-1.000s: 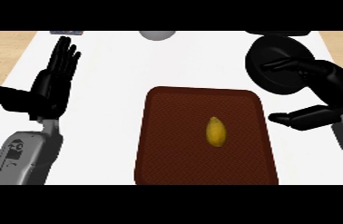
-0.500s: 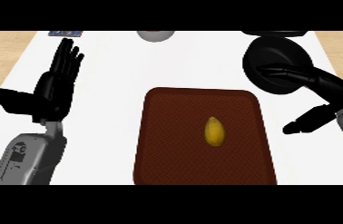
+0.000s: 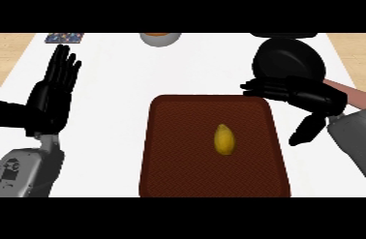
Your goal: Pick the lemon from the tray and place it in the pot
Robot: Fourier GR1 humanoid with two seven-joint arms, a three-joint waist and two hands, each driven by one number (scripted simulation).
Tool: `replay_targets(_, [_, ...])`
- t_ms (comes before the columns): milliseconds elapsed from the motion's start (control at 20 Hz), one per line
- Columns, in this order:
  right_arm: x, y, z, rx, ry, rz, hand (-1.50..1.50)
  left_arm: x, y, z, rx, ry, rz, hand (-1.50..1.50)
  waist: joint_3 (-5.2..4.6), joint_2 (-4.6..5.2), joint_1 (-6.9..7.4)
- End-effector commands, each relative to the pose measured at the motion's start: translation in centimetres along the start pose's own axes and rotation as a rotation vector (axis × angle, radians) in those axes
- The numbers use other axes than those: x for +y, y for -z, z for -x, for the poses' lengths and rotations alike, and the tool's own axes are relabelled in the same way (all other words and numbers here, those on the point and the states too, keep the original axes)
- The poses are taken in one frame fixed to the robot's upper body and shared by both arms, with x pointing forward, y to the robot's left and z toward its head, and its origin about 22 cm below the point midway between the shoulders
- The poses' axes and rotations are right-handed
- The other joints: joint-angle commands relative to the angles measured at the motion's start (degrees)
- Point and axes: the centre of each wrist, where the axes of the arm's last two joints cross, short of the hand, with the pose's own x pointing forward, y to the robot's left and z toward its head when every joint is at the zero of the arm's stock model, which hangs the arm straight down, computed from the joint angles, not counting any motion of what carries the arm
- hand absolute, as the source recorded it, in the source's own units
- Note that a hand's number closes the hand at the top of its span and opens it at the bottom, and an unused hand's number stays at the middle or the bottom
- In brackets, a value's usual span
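Lemon [image 3: 224, 139] lying loose mid-tray [image 3: 172, 160], left of and below the right robot hand [image 3: 300, 93], untouched. Right robot hand released, fingers stretched leftward over the tray's far right corner, seemingly poised to come down for the pick. Pot [image 3: 286, 59] just behind it. Left robot hand [image 3: 53, 95] resting released, fingers up, far left on the tabletop [image 3: 114, 78].

The lemon [image 3: 224, 139] lies alone mid-tray [image 3: 172, 175], open all around; the pot [image 3: 288, 61] sits near the counter's [image 3: 114, 78] far right corner.
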Motion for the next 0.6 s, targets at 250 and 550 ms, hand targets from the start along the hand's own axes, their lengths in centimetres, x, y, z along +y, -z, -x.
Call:
replay_targets(250, [3.4,4.0,-1.0,0.103,0.005,-0.161,-1.50,-0.3,1.3,-1.4,-0.006,0.001,-0.023,0.00,-0.02,-0.09,-0.70])
replay_targets(550, [5.1,4.3,-1.2,0.080,0.008,-0.187,-1.50,-0.8,0.3,1.2,-0.004,0.016,-0.016,0.00,-0.02,-0.06,-0.81])
